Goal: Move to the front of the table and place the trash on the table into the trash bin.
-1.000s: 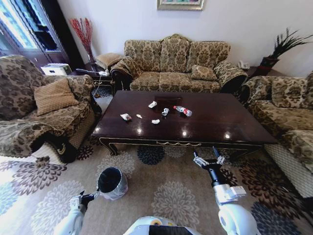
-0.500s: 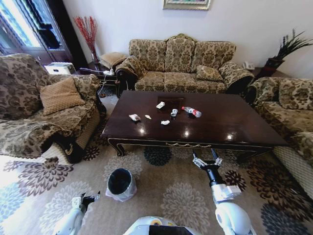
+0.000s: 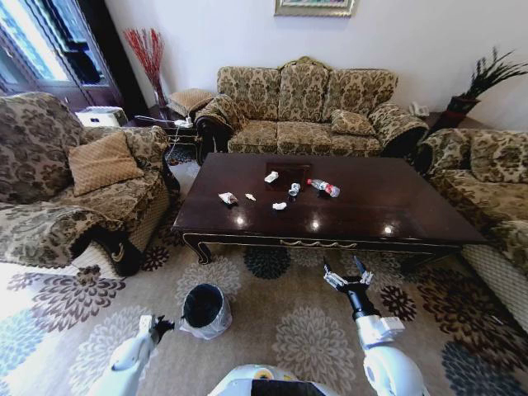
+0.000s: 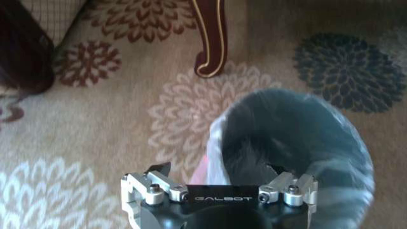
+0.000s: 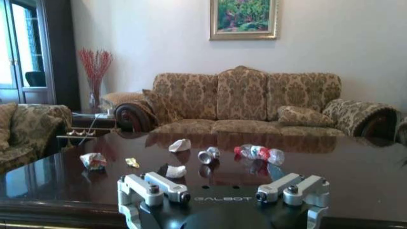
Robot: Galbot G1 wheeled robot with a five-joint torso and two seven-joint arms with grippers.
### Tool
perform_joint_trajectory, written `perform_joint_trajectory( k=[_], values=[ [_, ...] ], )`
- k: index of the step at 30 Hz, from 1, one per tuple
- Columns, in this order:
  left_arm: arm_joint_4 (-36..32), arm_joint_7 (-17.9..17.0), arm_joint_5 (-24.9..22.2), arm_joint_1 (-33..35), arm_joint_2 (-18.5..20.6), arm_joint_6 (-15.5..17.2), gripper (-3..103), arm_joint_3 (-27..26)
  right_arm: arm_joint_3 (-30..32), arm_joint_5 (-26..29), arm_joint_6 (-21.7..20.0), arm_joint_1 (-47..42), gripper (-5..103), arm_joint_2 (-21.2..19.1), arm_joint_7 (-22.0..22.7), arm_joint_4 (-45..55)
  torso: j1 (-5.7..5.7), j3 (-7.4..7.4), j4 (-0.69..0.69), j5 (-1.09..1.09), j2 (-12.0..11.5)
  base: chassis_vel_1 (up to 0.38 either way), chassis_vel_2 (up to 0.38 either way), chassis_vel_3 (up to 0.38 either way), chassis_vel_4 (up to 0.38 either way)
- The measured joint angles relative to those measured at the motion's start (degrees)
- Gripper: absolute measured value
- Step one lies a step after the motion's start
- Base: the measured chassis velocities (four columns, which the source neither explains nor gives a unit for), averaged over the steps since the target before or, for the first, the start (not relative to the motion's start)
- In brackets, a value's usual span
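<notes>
A living room; the robot faces the long side of the dark wooden table (image 3: 388, 206); all the trash is on it: white scraps (image 3: 280, 205), a wrapper (image 3: 227, 198), a small bottle (image 3: 323, 187); nothing is in the trash bin (image 3: 205, 307) on the carpet; right gripper (image 3: 347, 275) open and empty short of the table edge; left gripper (image 3: 157, 327) open and empty beside the bin; every pickup remains.

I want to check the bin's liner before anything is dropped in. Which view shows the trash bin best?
Head view: the whole trash bin stands on the carpet, liner folded over its rim. Left wrist view shows it close but blurred.
</notes>
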Motion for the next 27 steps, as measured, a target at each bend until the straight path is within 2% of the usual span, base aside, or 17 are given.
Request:
perform_joint_trajectory(
  k=[1, 5, 10, 14, 15, 16, 17, 23, 26, 27],
  values=[
    [1.6, 0.0, 0.7, -1.2, 0.7, -0.2, 97, 1.7, 0.2, -0.1, 0.0, -0.2, 100, 0.1, 0.1, -0.2, 0.0, 0.0, 0.01, 0.05, 0.0, 0.0, 0.0, 0.0, 0.0],
    [5.8, 0.6, 2.2, -4.3, 1.5, -0.9, 97, 5.8, 0.6, -0.5, 0.0, -0.5, 100, 0.2, 0.2, -0.5, 0.0, 0.0, 0.0, 0.01, 0.0, 0.0, 0.0, 0.0, 0.0],
    [9.3, 1.3, 3.1, -7.6, 1.1, -1.7, 97, 8.8, 0.7, -1.0, 0.0, -0.6, 100, 0.3, 0.4, -0.7, 0.0, 0.0, 0.0, 0.0, 0.0, 0.0, 0.0, 0.0, 0.0],
    [12.1, 0.7, 4.0, -9.7, 0.5, -3.7, 97, 9.9, 0.6, -1.3, -0.3, -0.5, 100, 0.4, 0.6, -0.8, 0.0, 0.0, 0.01, 0.0, 0.0, 0.0, 0.0, 0.0, 0.0],
    [13.3, -0.2, 4.4, -10.5, 0.3, -4.6, 97, 10.2, 0.5, -1.5, -0.4, -0.4, 100, 0.5, 0.7, -0.9, 0.0, 0.0, 0.0, 0.0, 0.0, 0.0, 0.0, 0.0, 0.0],
    [16.1, -2.8, 5.8, -12.3, -0.3, -5.8, 95, 10.6, 0.3, -1.7, -0.6, -0.4, 100, 0.6, 0.8, -0.9, 0.0, 0.0, 0.01, 0.01, 0.0, 0.0, 0.0, 0.0, 0.0],
    [17.0, -3.3, 6.1, -13.0, -0.4, -6.3, 95, 10.7, 0.3, -1.8, -0.6, -0.4, 100, 0.7, 0.8, -0.9, 0.0, 0.0, 0.01, 0.01, 0.0, 0.0, 0.0, 0.0, 0.0],
    [22.0, -3.4, 6.6, -16.3, -0.7, -8.2, 94, 11.8, 0.2, -1.8, -1.0, -0.5, 100, 0.7, 1.0, -0.8, 0.0, 0.0, 0.03, 0.0, 0.0, 0.0, 0.0, 0.0, 0.0],
    [28.4, -3.1, 6.9, -20.3, -1.9, -10.2, 94, 12.1, 0.1, -1.6, -1.7, -0.6, 100, 0.5, 1.7, -0.1, 0.0, 0.0, 0.0, 0.03, 0.0, 0.0, 0.0, 0.0, 0.0],
    [28.4, -3.1, 6.9, -20.3, -1.9, -10.2, 94, 12.1, 0.1, -1.6, -1.7, -0.6, 100, 0.5, 1.7, -0.1, 0.0, 0.0, 0.0, 0.03, 0.0, 0.0, 0.0, 0.0, 0.0]
  ],
)
